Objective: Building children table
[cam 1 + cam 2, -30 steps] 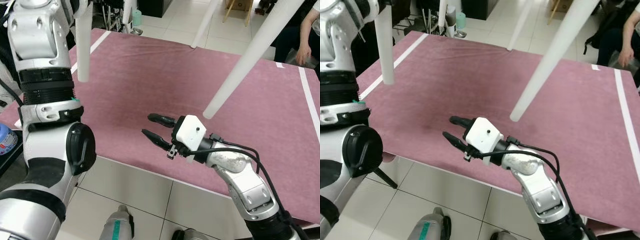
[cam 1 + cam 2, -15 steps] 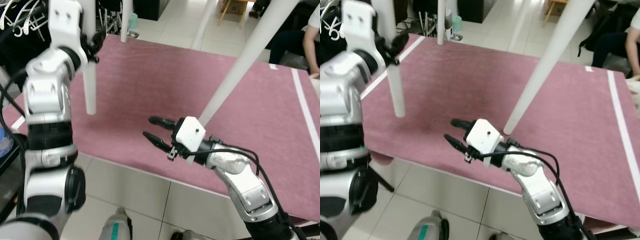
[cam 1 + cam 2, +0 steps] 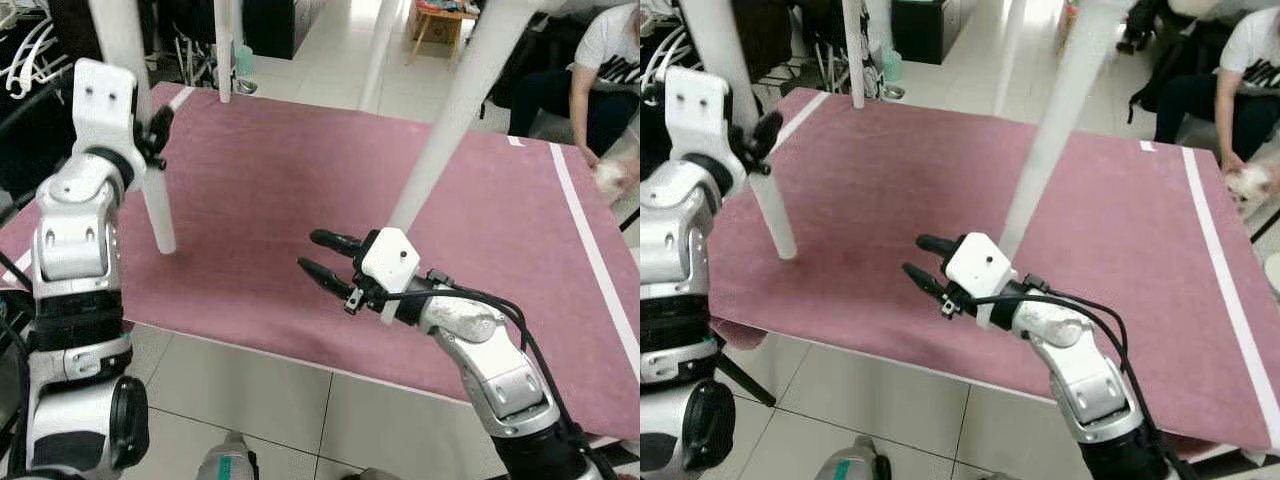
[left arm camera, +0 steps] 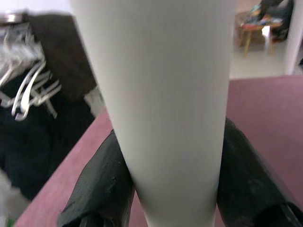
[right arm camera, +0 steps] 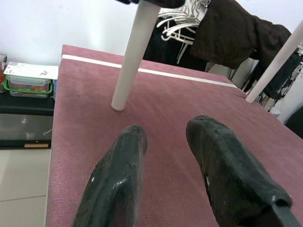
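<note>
The children's table is upright, its white legs pointing down onto a maroon-covered work table. My left gripper (image 3: 150, 135) is shut on the near-left leg (image 3: 158, 215), partway up it; its black fingers (image 4: 99, 184) clamp both sides of that leg (image 4: 161, 94). My right gripper (image 3: 309, 251) hovers open over the front of the work table, with nothing between its fingers (image 5: 118, 179), just left of the foot of the near-right leg (image 3: 440, 130). Ahead of it stands the near-left leg (image 5: 132, 56).
Two more white legs (image 3: 222, 50) (image 3: 378, 50) rise at the far edge. A person (image 3: 600, 60) sits at the back right, beside a small wooden stool (image 3: 440, 15). Clothes hangers (image 3: 30, 40) hang to the left. Tiled floor (image 3: 250, 390) lies below the near table edge.
My left arm has swung out from in front of the camera, and its gripper now shows clamped on the near-left leg. The view has shifted. The right gripper keeps its open pose.
</note>
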Tool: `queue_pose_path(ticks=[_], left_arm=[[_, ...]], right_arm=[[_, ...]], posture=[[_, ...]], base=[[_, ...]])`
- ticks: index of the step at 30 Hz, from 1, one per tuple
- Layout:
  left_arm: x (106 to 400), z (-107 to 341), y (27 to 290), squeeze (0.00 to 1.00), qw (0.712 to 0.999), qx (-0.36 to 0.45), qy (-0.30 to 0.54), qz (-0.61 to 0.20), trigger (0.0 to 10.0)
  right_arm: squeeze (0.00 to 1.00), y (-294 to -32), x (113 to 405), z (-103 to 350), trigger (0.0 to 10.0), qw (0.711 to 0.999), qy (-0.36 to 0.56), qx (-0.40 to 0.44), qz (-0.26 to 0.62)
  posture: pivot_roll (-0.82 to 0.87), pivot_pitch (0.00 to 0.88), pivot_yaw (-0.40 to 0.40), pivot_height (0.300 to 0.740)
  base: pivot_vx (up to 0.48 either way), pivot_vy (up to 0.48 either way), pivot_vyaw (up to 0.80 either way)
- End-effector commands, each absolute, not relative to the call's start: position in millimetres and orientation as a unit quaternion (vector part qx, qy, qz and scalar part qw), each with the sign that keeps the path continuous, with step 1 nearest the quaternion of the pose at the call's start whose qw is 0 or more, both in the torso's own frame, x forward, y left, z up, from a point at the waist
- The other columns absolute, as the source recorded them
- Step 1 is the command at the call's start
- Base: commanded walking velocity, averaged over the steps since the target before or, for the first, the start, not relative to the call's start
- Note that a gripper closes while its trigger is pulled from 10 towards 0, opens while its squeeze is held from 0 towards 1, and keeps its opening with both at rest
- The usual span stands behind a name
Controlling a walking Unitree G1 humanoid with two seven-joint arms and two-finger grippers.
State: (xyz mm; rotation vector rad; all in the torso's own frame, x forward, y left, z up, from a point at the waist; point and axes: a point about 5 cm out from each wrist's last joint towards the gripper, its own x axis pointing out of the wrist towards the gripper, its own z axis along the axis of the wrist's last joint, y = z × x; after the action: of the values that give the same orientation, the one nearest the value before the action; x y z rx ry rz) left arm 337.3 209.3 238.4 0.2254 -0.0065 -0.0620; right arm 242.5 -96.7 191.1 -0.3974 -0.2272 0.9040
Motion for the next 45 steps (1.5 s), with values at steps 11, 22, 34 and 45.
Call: queue_pose_path(ticks=[11, 22, 34, 45], left_arm=[[330.2, 174.5, 192.0, 0.00, 0.980, 0.150, 0.101, -0.082, 10.0], [330.5, 171.2, 185.4, 0.00, 0.982, 0.150, 0.093, -0.073, 10.0], [334.4, 176.4, 186.4, 0.00, 0.978, 0.187, 0.068, -0.056, 10.0], [338.2, 176.5, 184.8, 0.00, 0.977, 0.196, 0.063, -0.055, 10.0]], right_arm=[[0.00, -107.9, 250.2, 185.7, 10.0, 0.887, -0.099, -0.199, 0.405], [0.00, -148.6, 277.9, 214.4, 10.0, 0.953, -0.175, -0.169, 0.178], [0.00, -136.8, 266.9, 185.3, 10.0, 0.968, -0.143, -0.123, 0.168], [1.00, -135.1, 241.9, 134.2, 10.0, 0.976, -0.082, -0.130, 0.156]], posture=[[0.08, 0.000, 0.010, 0.740], [0.07, 0.000, 0.015, 0.740], [0.06, 0.000, 0.010, 0.740], [0.04, 0.000, 0.020, 0.740]], base=[[0.000, 0.000, 0.00], [0.000, 0.000, 0.00], [0.000, 0.000, 0.00], [0.000, 0.000, 0.00]])
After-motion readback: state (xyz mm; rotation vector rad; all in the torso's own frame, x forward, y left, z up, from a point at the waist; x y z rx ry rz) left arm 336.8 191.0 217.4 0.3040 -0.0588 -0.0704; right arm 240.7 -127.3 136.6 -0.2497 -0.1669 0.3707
